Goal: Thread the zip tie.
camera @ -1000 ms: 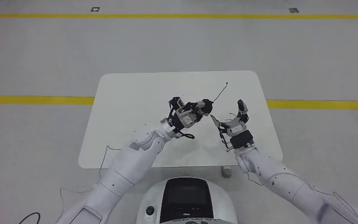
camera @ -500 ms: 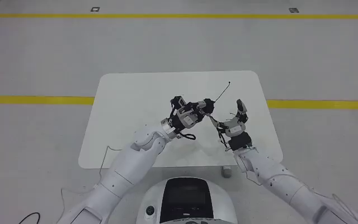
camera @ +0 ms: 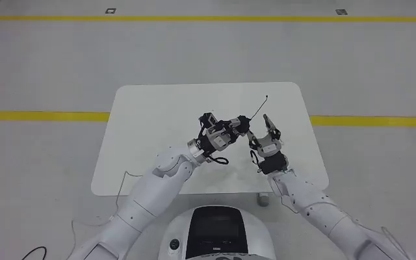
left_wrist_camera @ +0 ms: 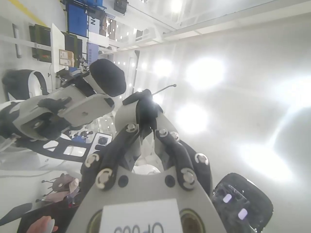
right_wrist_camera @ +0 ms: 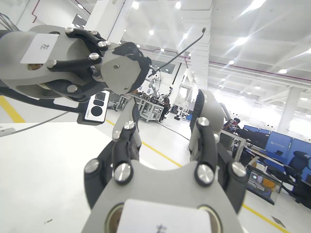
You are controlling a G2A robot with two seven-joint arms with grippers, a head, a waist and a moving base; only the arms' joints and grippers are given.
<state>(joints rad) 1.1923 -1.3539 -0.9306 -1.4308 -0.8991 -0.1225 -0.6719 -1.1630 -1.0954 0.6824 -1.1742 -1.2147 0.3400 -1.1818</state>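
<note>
Top view: left jaws pinch the zip tie (camera: 256,109), held in the air over the far right part of the surface (camera: 156,110). The tie slants up and away from me, and its free end (camera: 266,97) sits clear of everything. Right jaws are spread, just beside the left ones. As far as I can tell they aren't touching the tie.

Left wrist view: left jaws are pressed together on the zip tie (left_wrist_camera: 163,89), w/ a thin length poking out past the tips. One pad (left_wrist_camera: 108,77) of the right jaws sits close by, off to one side.

Right wrist view: right jaws are wide apart w/ nothing between them. The zip tie (right_wrist_camera: 181,50) rises from the left tips w/ a slight bend and a small block at its end. Can't tell where the tie's other end lies; it's hidden inside the left pinch.

Risks, my guess:
- The tie is thin and springy, so if the right jaws come in off-line they'll nudge it aside instead of catching it.
- A side push could make it pivot or slip in the left pinch, since the held bit looks short.
- Both sets of jaws are v. close, so a sloppy approach means tips knocking together.
- Grabbing too near the block would leave no room to feed the end through.
</note>
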